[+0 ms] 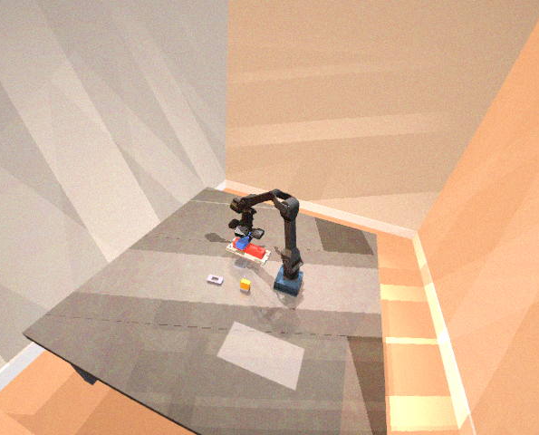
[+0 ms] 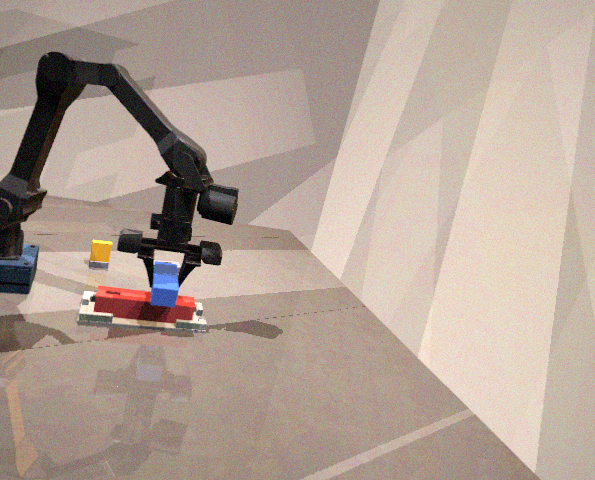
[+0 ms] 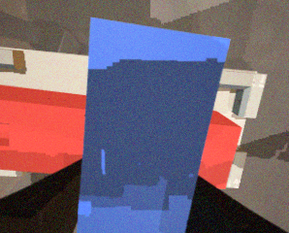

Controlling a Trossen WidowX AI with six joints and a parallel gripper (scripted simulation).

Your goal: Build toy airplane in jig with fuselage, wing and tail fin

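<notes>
The red fuselage (image 1: 256, 253) (image 2: 121, 303) (image 3: 33, 126) lies flat in the white jig cradle (image 1: 265, 258) (image 2: 142, 324) (image 3: 48, 73). My gripper (image 1: 244, 236) (image 2: 164, 281) (image 3: 135, 169) points straight down over it and is shut on the blue wing (image 1: 244, 242) (image 2: 164, 290) (image 3: 149, 126). The wing lies across the fuselage toward one end, and its underside is at the fuselage's top. I cannot tell whether the tab is in the socket. The yellow tail fin (image 1: 245, 284) (image 2: 101, 250) stands on a small grey stand, apart from the jig.
A small empty lavender stand (image 1: 215, 279) lies on the table left of the tail fin. The arm's blue base (image 1: 288, 282) (image 2: 5, 268) stands right of the jig. Walls rise close behind the table's far edges.
</notes>
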